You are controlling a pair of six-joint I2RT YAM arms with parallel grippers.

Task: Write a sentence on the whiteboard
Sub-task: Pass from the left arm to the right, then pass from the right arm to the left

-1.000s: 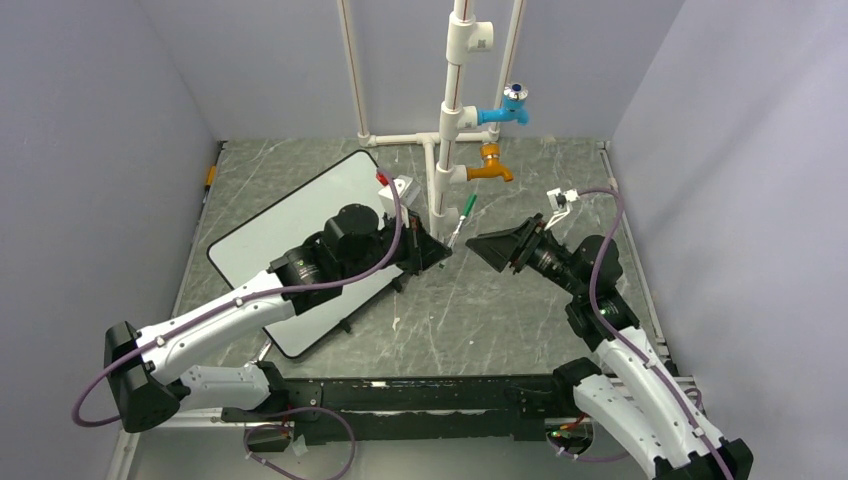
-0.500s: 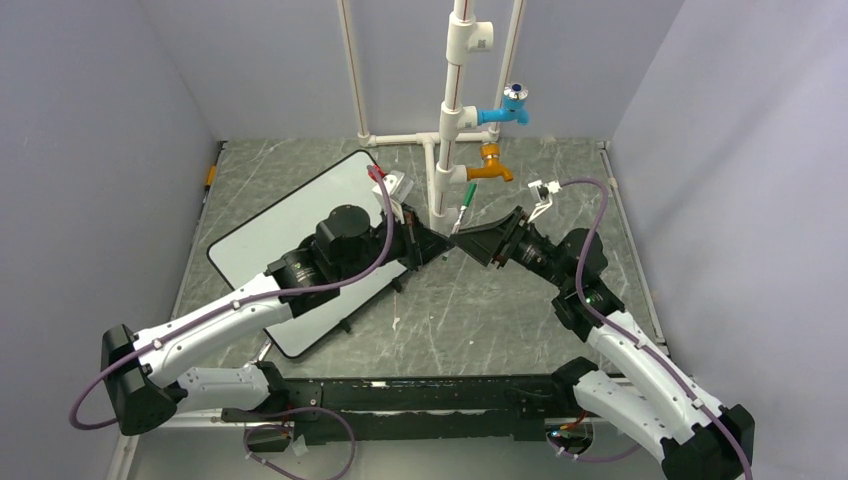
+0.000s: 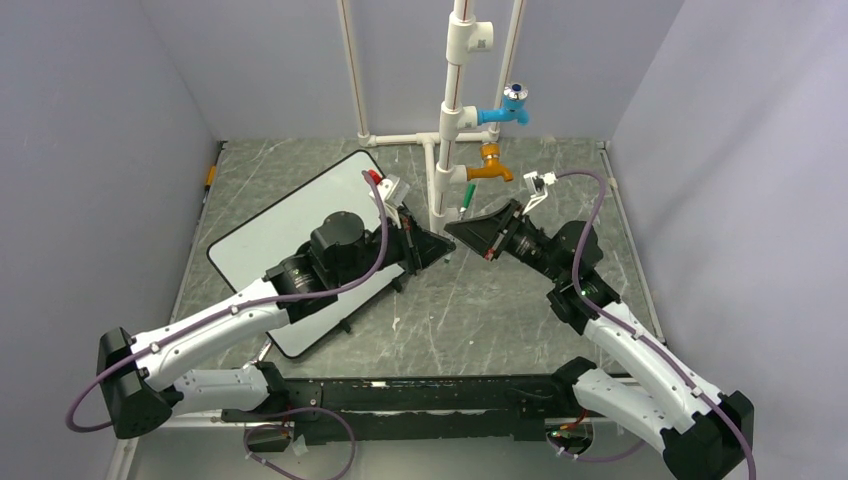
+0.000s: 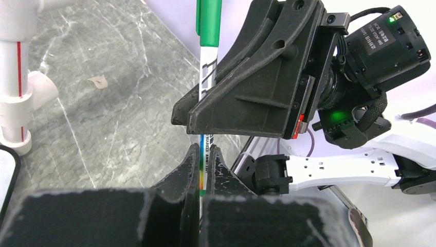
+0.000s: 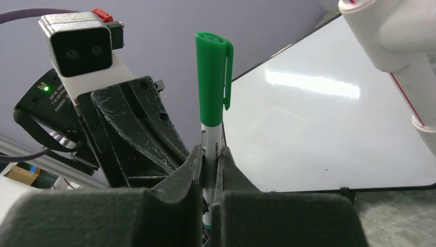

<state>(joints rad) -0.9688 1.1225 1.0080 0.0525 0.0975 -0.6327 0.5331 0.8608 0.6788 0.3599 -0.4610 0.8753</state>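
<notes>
The right arm has swung in from the right of the top view. A second ago its claw stood open and well apart from the left one, and half a second ago it was just short of it. Now the right claw (image 3: 455,228) meets the left claw (image 3: 437,247) tip to tip just above the centre of the frame. The left arm has barely shifted, rising slightly.

Both claws are clamped on the same green marker (image 5: 212,77). In the left wrist view the left claw's fingers pinch the lower barrel on its printed label. The right claw crosses the white barrel higher up, below the cap. In the right wrist view its fingers press the barrel from both sides just under the cap. The marker's long axis is near vertical in both wrist views, with the green cap on and uppermost. From above, the cap end leans toward the upper right, toward the orange tap (image 3: 488,165).

The whiteboard (image 3: 280,225) stands propped at a slant on the grey marbled tabletop (image 3: 480,310), left of centre, with the left arm crossing over its lower right part. Its long axis runs diagonally from lower left to upper right. The surface that shows is plain white.

Farther back stands the white pipe frame (image 3: 455,100), which also carries a blue tap (image 3: 505,108).
</notes>
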